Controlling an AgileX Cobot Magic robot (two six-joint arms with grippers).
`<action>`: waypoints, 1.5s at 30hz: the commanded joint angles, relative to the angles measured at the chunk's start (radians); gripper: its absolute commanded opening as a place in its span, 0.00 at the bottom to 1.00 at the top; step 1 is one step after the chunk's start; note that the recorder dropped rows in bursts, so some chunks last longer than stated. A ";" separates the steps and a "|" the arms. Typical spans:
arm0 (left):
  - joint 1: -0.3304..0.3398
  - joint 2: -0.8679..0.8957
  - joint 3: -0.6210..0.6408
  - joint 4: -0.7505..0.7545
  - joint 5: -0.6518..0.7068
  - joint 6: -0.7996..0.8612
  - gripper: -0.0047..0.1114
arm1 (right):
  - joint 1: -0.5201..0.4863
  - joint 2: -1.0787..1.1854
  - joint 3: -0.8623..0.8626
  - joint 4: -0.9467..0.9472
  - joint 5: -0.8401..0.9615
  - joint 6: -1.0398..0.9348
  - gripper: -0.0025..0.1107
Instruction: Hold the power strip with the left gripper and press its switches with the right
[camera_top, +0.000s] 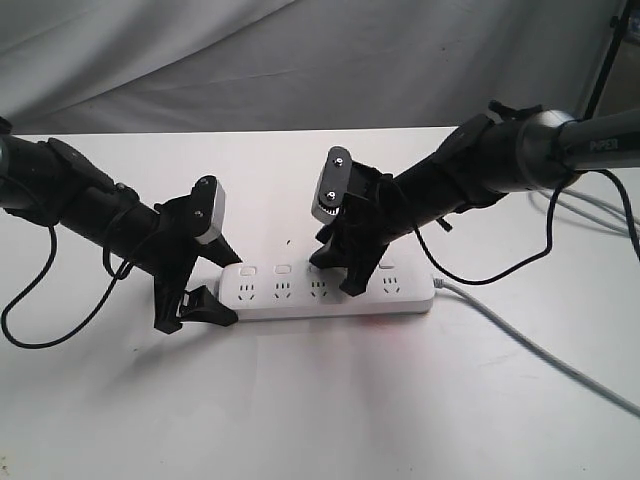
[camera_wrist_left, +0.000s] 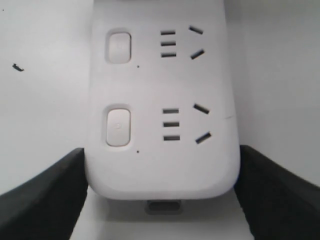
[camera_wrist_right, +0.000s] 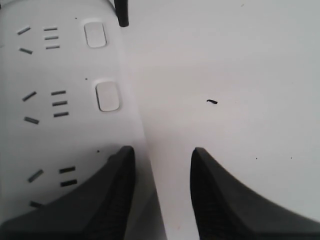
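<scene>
The white power strip (camera_top: 330, 292) lies flat on the white table, its rounded end (camera_wrist_left: 162, 170) between the two black fingers of my left gripper (camera_top: 226, 284). Both fingers (camera_wrist_left: 47, 195) press against the strip's sides, so that gripper (camera_wrist_left: 162, 152) is shut on it. My right gripper (camera_top: 340, 272) hangs open over the middle of the strip. One finger (camera_wrist_right: 107, 200) sits over the row of switches (camera_wrist_right: 108, 96), the other over bare table past the strip's edge. A switch under that fingertip is hidden, and contact cannot be told. Two switches (camera_wrist_left: 118, 127) show in the left wrist view.
The grey cord (camera_top: 520, 340) runs from the strip's right end toward the front right of the table. Black arm cables loop on the table at far left (camera_top: 30, 320) and right (camera_top: 500, 275). A grey cloth (camera_top: 300, 60) hangs behind. A small black speck (camera_wrist_right: 212, 102) lies near the strip.
</scene>
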 joint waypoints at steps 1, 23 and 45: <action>-0.005 -0.001 -0.007 0.005 0.000 0.000 0.64 | 0.015 0.070 0.034 -0.093 -0.017 -0.020 0.34; -0.005 -0.001 -0.007 0.005 0.000 0.000 0.64 | -0.082 -0.113 0.034 -0.017 0.046 -0.020 0.34; -0.005 -0.001 -0.007 0.005 0.000 0.000 0.64 | -0.082 -0.054 0.034 -0.068 0.054 -0.031 0.34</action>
